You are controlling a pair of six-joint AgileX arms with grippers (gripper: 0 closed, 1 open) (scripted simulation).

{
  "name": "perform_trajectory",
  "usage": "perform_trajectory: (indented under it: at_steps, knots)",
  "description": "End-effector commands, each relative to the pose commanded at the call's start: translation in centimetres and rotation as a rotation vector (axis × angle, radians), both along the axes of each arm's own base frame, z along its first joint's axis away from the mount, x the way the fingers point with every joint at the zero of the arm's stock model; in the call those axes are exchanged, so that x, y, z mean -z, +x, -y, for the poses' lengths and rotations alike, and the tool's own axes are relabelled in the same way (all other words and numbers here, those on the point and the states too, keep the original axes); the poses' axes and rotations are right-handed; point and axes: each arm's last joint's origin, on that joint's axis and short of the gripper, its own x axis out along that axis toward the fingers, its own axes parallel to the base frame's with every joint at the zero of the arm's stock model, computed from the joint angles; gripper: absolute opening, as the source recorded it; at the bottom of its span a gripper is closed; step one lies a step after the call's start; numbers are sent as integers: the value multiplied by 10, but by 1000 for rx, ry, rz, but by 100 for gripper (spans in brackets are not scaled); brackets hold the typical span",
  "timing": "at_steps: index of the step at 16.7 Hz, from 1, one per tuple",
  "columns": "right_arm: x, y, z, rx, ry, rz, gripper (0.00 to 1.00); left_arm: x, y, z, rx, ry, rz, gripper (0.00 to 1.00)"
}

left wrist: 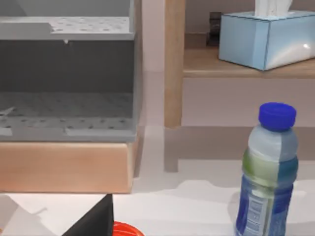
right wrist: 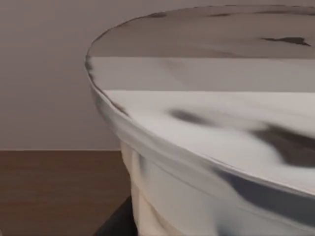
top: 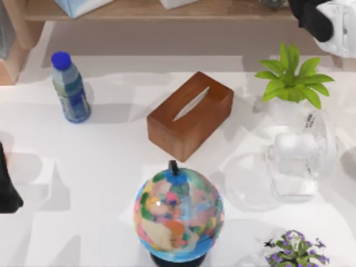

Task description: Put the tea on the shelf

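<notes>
Tea bottle's (top: 70,87) label writing is unreadable.

Light tan wooden shelf (top: 167,10) above a white table (top: 83,183). Blue-capped bottle (top: 69,87) with blue-green label. Reddish-brown tissue box (top: 190,115). Multicoloured globe (top: 178,209), mostly blue. Green-leafed plant (top: 292,80). Purple flowers (top: 296,251). Pale blue tissue box (left wrist: 268,37).

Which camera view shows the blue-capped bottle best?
The top view: the whole bottle stands at the table's left, apart from the brown tissue box. The left wrist view shows it from the side, with its base cut off.
</notes>
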Motion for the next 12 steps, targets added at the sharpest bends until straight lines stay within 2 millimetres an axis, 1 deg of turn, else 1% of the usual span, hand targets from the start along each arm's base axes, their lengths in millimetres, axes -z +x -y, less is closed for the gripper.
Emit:
perform_trajectory:
  at_steps: [6, 7, 12]
  knots:
    - [0, 0, 0, 0, 0, 0, 98, 0, 0, 0, 0, 0, 0, 100]
    - [0, 0, 0, 0, 0, 0, 100, 0, 0, 0, 0, 0, 0, 100]
    - [0, 0, 0, 0, 0, 0, 100, 0, 0, 0, 0, 0, 0, 100]
